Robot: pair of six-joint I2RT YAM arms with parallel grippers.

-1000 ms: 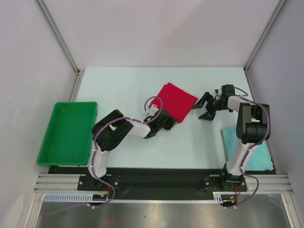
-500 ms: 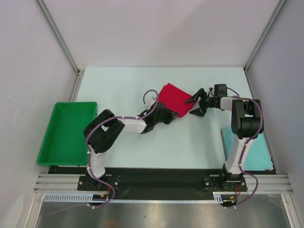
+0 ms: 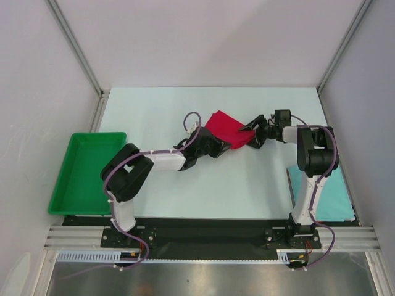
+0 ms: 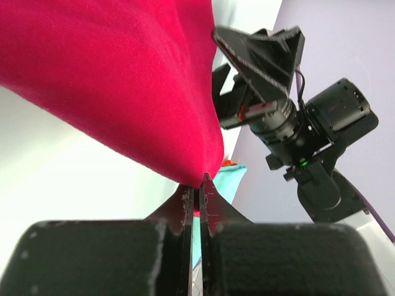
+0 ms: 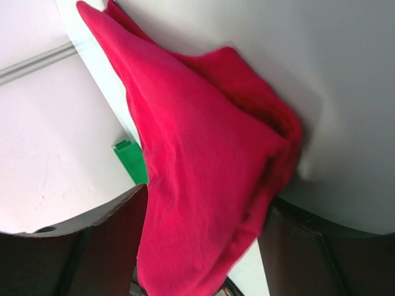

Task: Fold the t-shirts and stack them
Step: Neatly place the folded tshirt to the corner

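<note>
Left tool (image 4: 199,185) clamped on red t-shirt (image 3: 223,125) corner; right tool (image 3: 252,132) agape, shirt edge between jaws

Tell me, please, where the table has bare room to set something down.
Bare: the far strip of table between the red t-shirt and the back wall, and the near middle between the two arm bases. Crowded: mid-table, where left gripper and right gripper meet at the shirt; the teal t-shirt fills the near right.
</note>
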